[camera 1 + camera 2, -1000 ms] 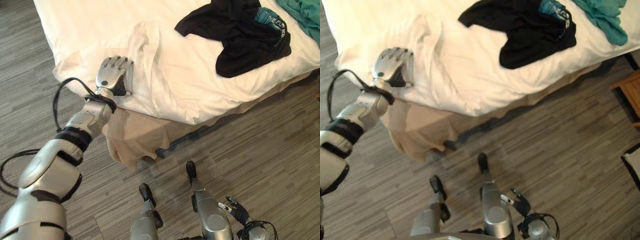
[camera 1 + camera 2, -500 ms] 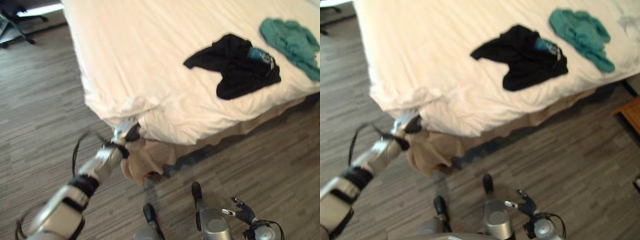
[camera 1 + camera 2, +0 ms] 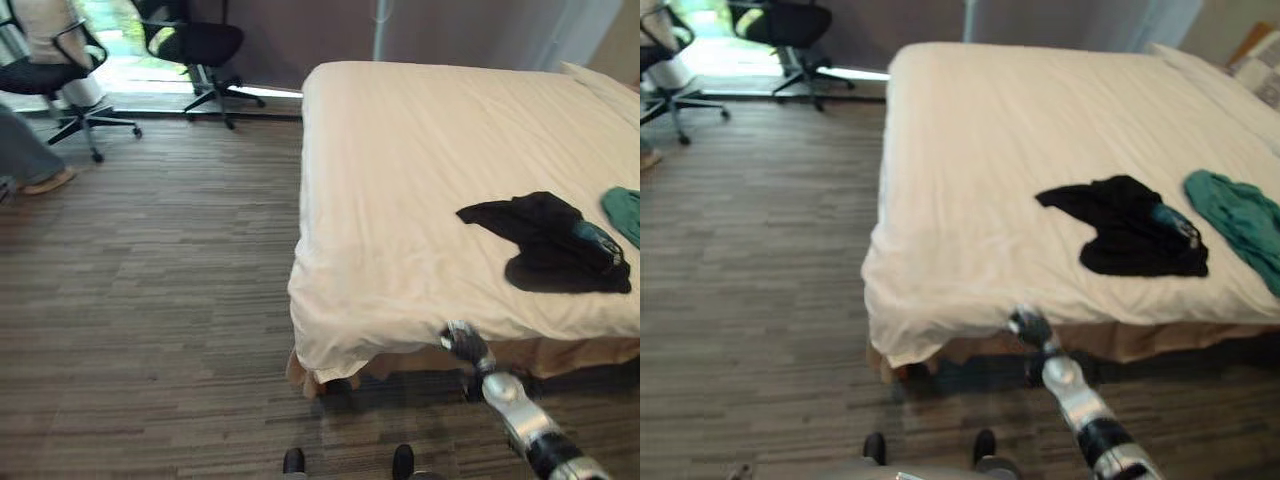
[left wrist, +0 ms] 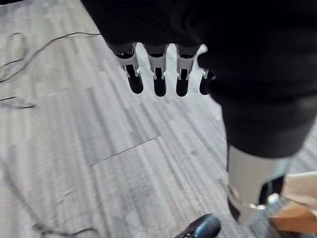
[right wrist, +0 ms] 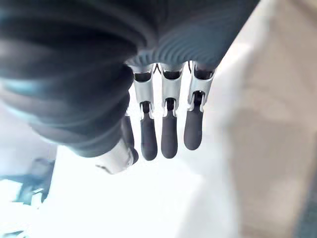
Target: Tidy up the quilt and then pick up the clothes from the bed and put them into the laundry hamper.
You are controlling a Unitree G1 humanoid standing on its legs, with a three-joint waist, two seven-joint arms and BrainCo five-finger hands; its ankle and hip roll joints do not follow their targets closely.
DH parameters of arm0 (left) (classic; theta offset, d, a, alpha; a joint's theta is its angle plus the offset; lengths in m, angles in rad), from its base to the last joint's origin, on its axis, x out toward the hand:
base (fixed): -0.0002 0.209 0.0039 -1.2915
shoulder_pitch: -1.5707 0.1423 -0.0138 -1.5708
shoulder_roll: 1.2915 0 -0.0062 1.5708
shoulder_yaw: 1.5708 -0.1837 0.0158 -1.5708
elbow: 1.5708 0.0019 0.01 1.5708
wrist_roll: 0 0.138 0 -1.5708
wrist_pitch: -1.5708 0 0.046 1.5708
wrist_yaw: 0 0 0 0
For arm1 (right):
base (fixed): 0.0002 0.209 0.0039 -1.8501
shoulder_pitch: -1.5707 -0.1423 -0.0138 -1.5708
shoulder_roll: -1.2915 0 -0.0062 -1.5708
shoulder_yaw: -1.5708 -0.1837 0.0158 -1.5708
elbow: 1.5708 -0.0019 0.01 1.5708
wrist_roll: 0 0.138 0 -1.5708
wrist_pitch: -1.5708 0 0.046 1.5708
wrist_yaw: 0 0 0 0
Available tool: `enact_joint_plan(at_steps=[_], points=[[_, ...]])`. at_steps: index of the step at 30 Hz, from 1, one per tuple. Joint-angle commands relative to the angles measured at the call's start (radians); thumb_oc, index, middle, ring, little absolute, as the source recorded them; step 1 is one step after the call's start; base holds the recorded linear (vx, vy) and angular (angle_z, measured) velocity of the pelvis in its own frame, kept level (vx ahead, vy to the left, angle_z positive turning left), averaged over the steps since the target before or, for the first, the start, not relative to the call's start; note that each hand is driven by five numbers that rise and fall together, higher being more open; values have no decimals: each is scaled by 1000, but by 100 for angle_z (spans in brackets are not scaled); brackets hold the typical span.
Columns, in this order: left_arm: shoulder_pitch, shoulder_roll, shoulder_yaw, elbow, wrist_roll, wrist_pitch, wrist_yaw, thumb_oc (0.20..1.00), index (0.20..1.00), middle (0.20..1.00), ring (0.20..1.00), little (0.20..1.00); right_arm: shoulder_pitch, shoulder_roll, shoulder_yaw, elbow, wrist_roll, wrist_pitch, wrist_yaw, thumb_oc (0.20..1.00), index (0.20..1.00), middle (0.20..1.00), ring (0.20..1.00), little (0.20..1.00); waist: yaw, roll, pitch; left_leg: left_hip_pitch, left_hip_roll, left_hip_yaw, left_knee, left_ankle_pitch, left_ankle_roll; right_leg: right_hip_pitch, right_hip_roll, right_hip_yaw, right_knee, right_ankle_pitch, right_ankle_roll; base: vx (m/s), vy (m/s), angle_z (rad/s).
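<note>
Right hand at the bed's near edge, against the white quilt, fingers half bent and closing on its edge. Black clothes and green garment lying on the quilt toward the bed's right side, apart from that hand. Left hand over the floor, fingers relaxed and empty.

Right robot hand reaches forward, fingers half bent; left robot hand hangs relaxed.

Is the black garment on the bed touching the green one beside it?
Apart. In the right eye view, a strip of white quilt shows between the black garment and the green garment.
</note>
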Motion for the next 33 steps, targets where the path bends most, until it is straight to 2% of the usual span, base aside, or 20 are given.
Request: enact_joint_plan(at_steps=[1,2,3,5,6,7,9,13,16,21,24,25,28,30,33], points=[[-138,18,-95,25,-13,-28,37,1000,1000,1000,1000,1000,-238,5,12,15,43,-76,-79,200,200,200,200,200,63,-6,73,18,3,-31,2,-57,-9,63,-25,-13,12,-145,88,-60,-26,34],[-140,18,-94,26,-13,-28,37,1000,1000,1000,1000,1000,-241,6,12,17,43,-77,-80,200,200,200,200,200,62,-6,74,18,3,-32,2,-57,-9,63,-25,-14,13,-146,88,-107,-39,37],[-149,17,-122,16,0,-31,36,1000,1000,1000,1000,1000,-311,10,31,12,49,-76,-94,200,200,200,200,200,80,-9,96,-3,4,-43,2,-48,-11,52,-24,-18,17,-146,87,-216,-52,44],[-209,26,-228,-21,50,-47,56,1000,1000,1000,1000,1000,-516,-2,69,25,63,-76,-139,200,200,200,200,200,114,-5,181,-73,9,-70,18,-23,-20,-8,-23,-26,43,-145,81,-265,-47,33],[-212,25,-228,-19,50,-48,56,1000,1000,1000,1000,1000,-520,-3,69,28,63,-77,-139,200,200,200,200,200,114,-5,183,-75,9,-70,19,-23,-20,-10,-22,-26,45,-146,81,-240,-7,18],[-253,39,-300,-56,80,-58,60,1000,1000,1000,1000,1000,-645,-10,102,58,79,-77,-162,200,200,200,200,200,130,6,241,-132,15,-79,41,-12,-25,-65,-25,-27,71,-145,78,-225,13,21],[-308,49,-380,-107,96,-71,72,1000,1000,1000,1000,1000,-749,6,132,93,98,-76,-189,200,200,200,200,200,141,20,300,-193,21,-85,61,1,-32,-132,-29,-27,104,-142,75,-230,20,16],[-386,34,-455,-209,102,-79,96,1000,1000,1000,1000,1000,-792,63,186,151,118,-70,-201,200,200,200,200,200,148,50,360,-311,31,-79,87,27,-45,-255,-39,-37,172,-154,75,-140,31,2],[-412,13,-479,-235,118,-71,104,1000,1000,1000,1000,1000,-713,130,234,165,109,-63,-169,200,200,200,200,200,142,63,378,-344,29,-78,103,28,-44,-290,-46,-30,193,-160,75,-82,14,4],[-404,-44,-497,-201,163,-40,107,1000,1000,1000,1000,1000,-452,255,365,157,95,-54,-53,200,200,200,200,200,130,66,364,-285,23,-85,71,22,-37,-241,-40,-25,165,-161,72,15,-5,6],[-373,-58,-489,-127,174,-45,113,1000,1000,1000,1000,1000,-368,274,387,131,131,-72,-13,200,200,200,200,200,125,61,348,-245,17,-87,46,17,-32,-215,-34,-19,153,-162,72,43,0,5],[-364,-71,-479,-75,189,-29,107,1000,1000,1000,1000,1000,-327,254,385,44,173,-105,22,200,200,200,200,200,107,51,316,-202,10,-77,27,10,-24,-188,-27,-4,128,-153,73,75,3,-7],[-355,-72,-477,-67,200,-29,110,1000,1000,1000,1000,1000,-327,215,327,-45,235,-134,12,200,200,200,200,200,95,48,312,-179,8,-62,24,5,-20,-178,-25,11,121,-149,74,38,8,-19],[-349,-75,-472,-68,197,-31,115,1000,1000,1000,1000,1000,-336,165,239,-164,283,-171,-26,200,200,200,200,200,78,50,316,-173,6,-49,27,2,-21,-178,-23,22,120,-148,74,-4,-7,-25],[-348,-82,-465,-81,175,-45,120,1000,1000,1000,1000,1000,-350,98,109,-267,269,-207,-106,200,200,200,200,200,56,61,335,-183,10,-34,47,-4,-25,-195,-24,33,129,-149,72,-35,-41,-28]])
